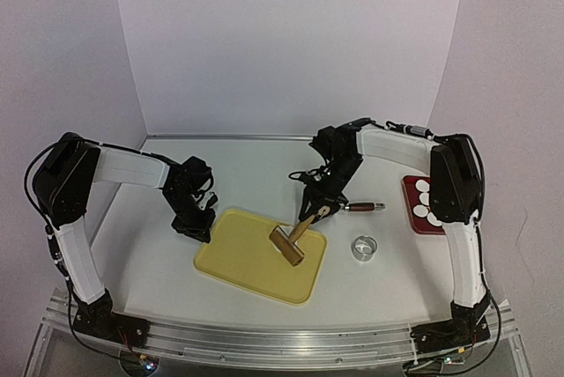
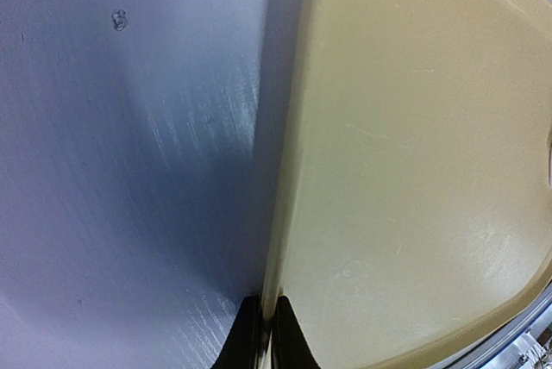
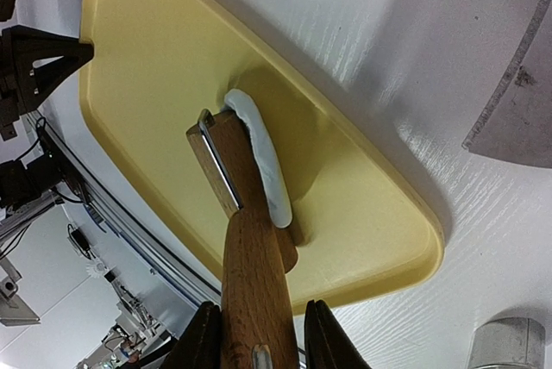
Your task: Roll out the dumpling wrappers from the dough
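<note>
A yellow tray (image 1: pixel 231 264) lies at the table's middle. My left gripper (image 1: pixel 196 225) is shut on its left rim (image 2: pixel 289 171), with the black fingers (image 2: pixel 289 334) pinching the edge. My right gripper (image 1: pixel 315 208) is shut on the wooden handle (image 3: pixel 254 291) of a small roller. The roller's head (image 1: pixel 286 245) rests tilted inside the tray. A strip of white dough (image 3: pixel 259 158) clings along the roller head. Round white dumpling wrappers (image 1: pixel 425 201) lie on a red plate (image 1: pixel 411 185) at the right, partly hidden by the right arm.
A metal ring cutter (image 1: pixel 363 247) stands on the table right of the tray, also seen at the lower right corner (image 3: pixel 509 343) of the right wrist view. A tool with a reddish-brown handle (image 1: pixel 361 207) lies behind it. White walls close in the back and sides.
</note>
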`<act>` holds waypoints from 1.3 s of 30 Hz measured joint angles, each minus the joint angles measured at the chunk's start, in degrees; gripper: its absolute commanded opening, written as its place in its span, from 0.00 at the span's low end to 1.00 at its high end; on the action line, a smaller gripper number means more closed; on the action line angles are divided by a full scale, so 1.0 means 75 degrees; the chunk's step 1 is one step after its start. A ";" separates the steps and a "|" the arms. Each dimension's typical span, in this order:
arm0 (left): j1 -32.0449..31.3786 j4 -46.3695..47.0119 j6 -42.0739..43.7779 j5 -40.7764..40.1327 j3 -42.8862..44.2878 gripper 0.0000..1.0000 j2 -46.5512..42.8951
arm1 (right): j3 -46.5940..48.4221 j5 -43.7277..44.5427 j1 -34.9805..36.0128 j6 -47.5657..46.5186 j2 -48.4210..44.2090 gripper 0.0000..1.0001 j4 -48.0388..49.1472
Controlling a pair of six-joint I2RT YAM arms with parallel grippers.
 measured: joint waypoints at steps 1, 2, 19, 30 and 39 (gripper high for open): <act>0.0000 0.0000 -0.0002 0.0000 0.0000 0.00 0.0000 | 0.0002 -0.0019 0.0000 -0.0009 0.0007 0.00 0.0002; 0.0000 0.0000 -0.0003 0.0000 0.0000 0.00 0.0000 | 0.0003 -0.0031 0.0000 -0.0014 0.0014 0.00 0.0003; 0.0000 -0.0003 -0.0007 -0.0003 0.0006 0.00 0.0008 | 0.0050 -0.0172 0.0040 -0.0072 0.0114 0.00 0.0013; 0.0000 -0.0117 -0.0006 -0.0009 0.0102 0.00 0.0065 | 0.0061 -0.0907 0.0265 0.0044 0.0394 0.00 0.0166; -0.0006 -0.0120 -0.0277 -0.0032 0.0094 0.00 0.0044 | 0.0055 -0.0926 0.0360 -0.0268 0.0214 0.00 0.0065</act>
